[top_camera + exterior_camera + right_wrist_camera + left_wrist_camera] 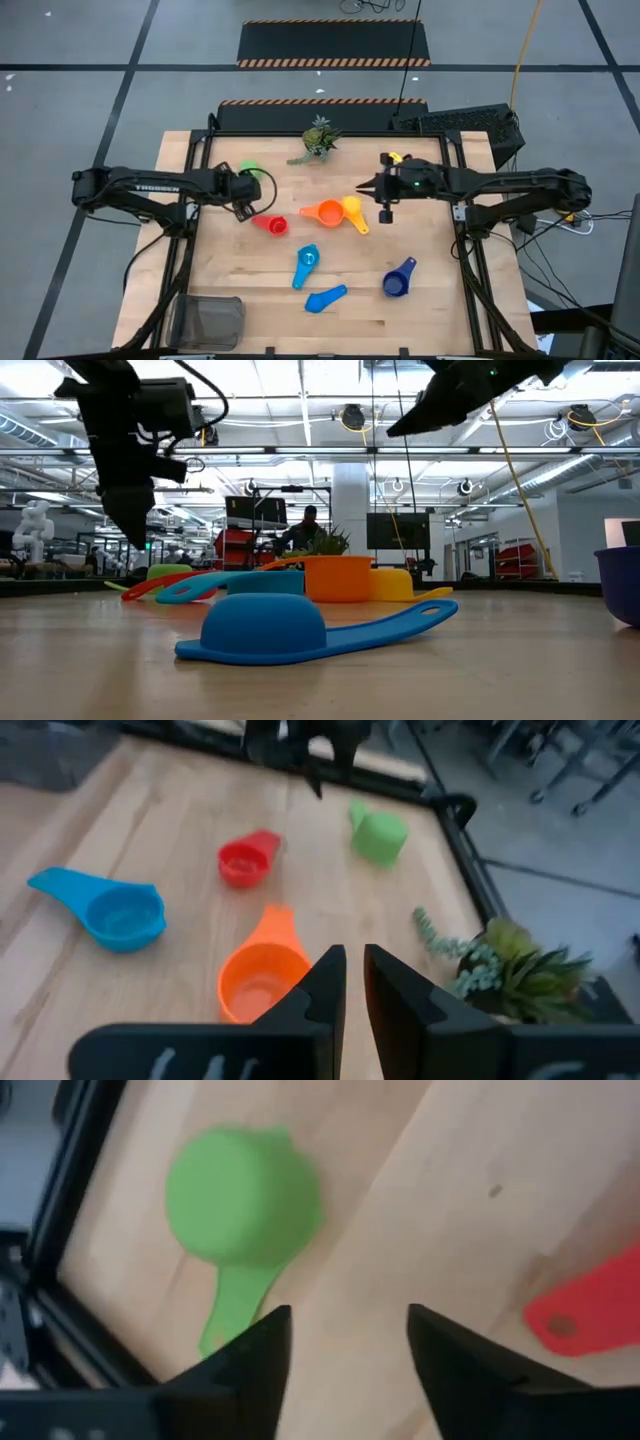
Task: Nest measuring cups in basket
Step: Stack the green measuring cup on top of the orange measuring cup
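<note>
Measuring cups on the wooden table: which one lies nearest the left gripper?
The green plastic measuring cup, beside the left gripper at the table's left-rear; the red one lies slightly farther.

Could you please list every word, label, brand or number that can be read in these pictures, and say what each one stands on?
"TROSSEN": white letters along the left arm in the high view, small but just legible.
No readable print shows on the measuring cups, the basket or the right arm.
The screens and signs in the room behind the table, in the low view, are too small to read.
</note>
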